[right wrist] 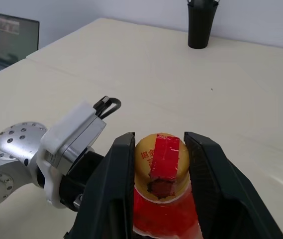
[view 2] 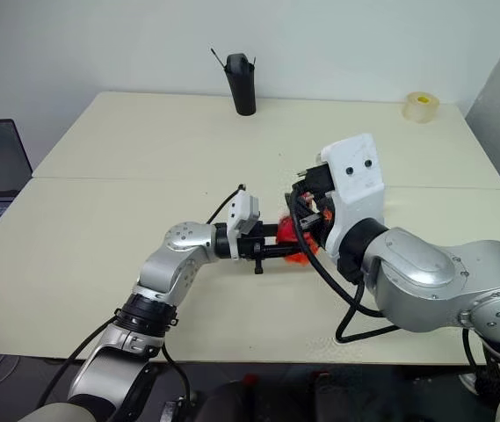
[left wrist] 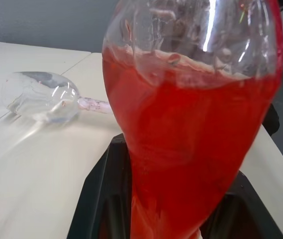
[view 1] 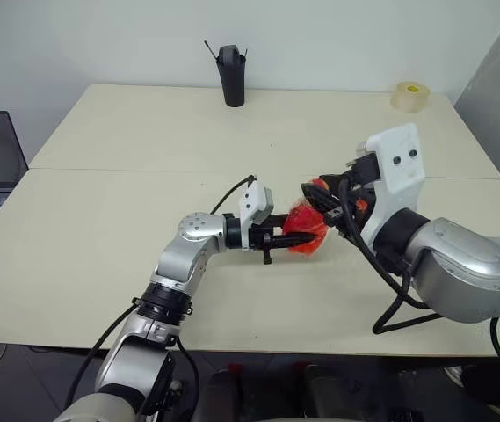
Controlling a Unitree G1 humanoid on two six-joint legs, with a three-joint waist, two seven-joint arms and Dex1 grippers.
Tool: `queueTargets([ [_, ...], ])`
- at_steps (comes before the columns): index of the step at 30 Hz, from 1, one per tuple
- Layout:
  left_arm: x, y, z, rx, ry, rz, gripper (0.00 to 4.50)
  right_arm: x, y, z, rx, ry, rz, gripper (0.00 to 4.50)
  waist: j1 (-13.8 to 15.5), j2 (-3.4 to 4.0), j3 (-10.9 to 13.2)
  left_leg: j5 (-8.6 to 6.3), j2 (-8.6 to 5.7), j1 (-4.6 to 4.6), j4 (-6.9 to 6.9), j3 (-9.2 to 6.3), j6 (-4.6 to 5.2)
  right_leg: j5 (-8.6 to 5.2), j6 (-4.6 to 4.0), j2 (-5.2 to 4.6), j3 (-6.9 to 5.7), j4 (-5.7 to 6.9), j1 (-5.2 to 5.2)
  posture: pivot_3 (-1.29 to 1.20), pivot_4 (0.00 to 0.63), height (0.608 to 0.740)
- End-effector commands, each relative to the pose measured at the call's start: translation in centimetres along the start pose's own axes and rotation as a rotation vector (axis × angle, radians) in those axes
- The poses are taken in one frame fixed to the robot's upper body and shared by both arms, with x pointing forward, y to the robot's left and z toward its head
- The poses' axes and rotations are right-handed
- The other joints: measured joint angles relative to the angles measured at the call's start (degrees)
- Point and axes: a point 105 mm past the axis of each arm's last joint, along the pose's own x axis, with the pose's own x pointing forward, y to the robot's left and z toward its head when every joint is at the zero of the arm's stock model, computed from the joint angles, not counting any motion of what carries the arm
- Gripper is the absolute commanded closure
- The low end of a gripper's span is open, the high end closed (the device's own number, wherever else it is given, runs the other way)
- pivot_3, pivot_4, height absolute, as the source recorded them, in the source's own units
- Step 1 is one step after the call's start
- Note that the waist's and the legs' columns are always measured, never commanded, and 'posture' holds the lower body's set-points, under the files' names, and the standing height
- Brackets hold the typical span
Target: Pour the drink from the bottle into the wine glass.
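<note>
Bottle [view 1: 307,230]: held above the table's near middle, between the two arms; your left gripper [view 1: 295,237] is clamped around its ribbed body.
Drink [left wrist: 191,149]: fills most of the body, so keep the bottle upright until the cap is off.
Cap [right wrist: 161,158]: yellow-orange, with red tape on top; your right gripper [right wrist: 158,162] has a finger against each side, clenched on it.
Step in hand: judged to be unscrewing. Twist with the right wrist while the left holds firm; squeeze the soft body no harder than needed, or drink may spill as the cap loosens.
Glass [left wrist: 42,95]: lying on its side on the table, near the bottle; you must stand it upright before pouring.
</note>
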Motion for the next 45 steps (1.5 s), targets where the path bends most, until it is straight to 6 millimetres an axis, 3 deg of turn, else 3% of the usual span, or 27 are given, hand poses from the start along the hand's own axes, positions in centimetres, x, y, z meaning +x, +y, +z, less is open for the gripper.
queueTargets([
  [1,0.3,0.0,1.7,0.054,-0.045,-0.015,3.34,-0.1,-1.5,1.1,-0.114,-0.07,0.067,3.31,0.1,0.0,0.0,0.0,0.0,0.0,0.0,0.0,0.0,0.0,0.0,0.0,0.0,-0.02,0.0,0.0,0.15,0.74],
  [6,0.4,-0.4,1.8,0.054,-0.044,-0.034,3.35,0.8,-3.9,0.0,-0.255,-0.093,0.314,3.31,0.1,0.0,0.0,-0.01,-0.06,0.0,-0.01,0.04,0.02,0.01,0.03,0.04,-0.1,-0.11,0.03,0.0,0.15,0.74],
  [13,0.3,-0.4,2.0,0.064,-0.048,-0.026,3.36,-1.0,-5.4,-3.3,-0.313,0.0,0.795,3.31,0.1,-0.02,0.0,-0.01,-0.04,0.05,0.01,0.1,0.03,0.02,0.04,0.05,-0.15,-0.1,0.03,0.0,0.15,0.74],
  [20,0.2,-0.5,2.1,0.063,-0.052,-0.011,3.37,-0.4,-6.9,-3.4,-0.381,-0.002,0.812,3.31,0.0,0.01,0.0,-0.01,0.01,0.1,0.02,0.1,0.01,0.03,0.04,0.04,-0.11,0.02,0.01,0.0,0.15,0.74],
  [28,0.6,-0.4,2.2,0.063,-0.058,-0.028,3.46,-2.4,-4.9,0.6,-0.267,-0.117,0.769,3.31,0.5,0.01,0.0,0.01,-0.05,0.06,0.06,0.06,-0.02,0.03,0.04,-0.06,-0.08,0.01,0.02,0.0,0.15,0.74],
  [33,1.2,0.2,2.6,0.088,-0.112,0.006,3.47,-4.0,-3.3,4.3,-0.116,-0.265,0.748,1.63,0.3,0.01,0.0,0.0,-0.03,0.06,0.07,0.06,-0.01,0.03,0.04,-0.04,-0.07,0.04,0.02,0.0,0.15,0.74],
  [35,1.4,0.4,2.7,0.098,-0.136,0.023,3.47,-4.3,-3.4,5.6,-0.078,-0.338,0.701,0.94,0.3,0.0,0.0,0.0,-0.03,0.07,0.07,0.08,0.0,0.03,0.04,-0.03,-0.07,0.06,0.02,0.0,0.15,0.74],
  [38,1.6,0.7,2.8,0.103,-0.184,0.061,3.47,-4.2,-4.3,5.8,-0.053,-0.366,0.559,0.0,0.4,0.0,0.0,0.0,-0.06,0.06,0.07,0.08,0.0,0.03,0.04,-0.05,-0.06,0.05,0.03,0.0,0.15,0.74],
  [45,2.0,0.6,3.1,0.075,-0.26,0.099,3.47,-2.4,-3.5,3.7,-0.116,-0.322,0.291,0.0,0.2,0.01,0.0,0.0,-0.05,0.04,0.07,0.1,0.0,0.03,0.05,-0.03,-0.02,0.1,0.01,0.0,0.15,0.74],
])
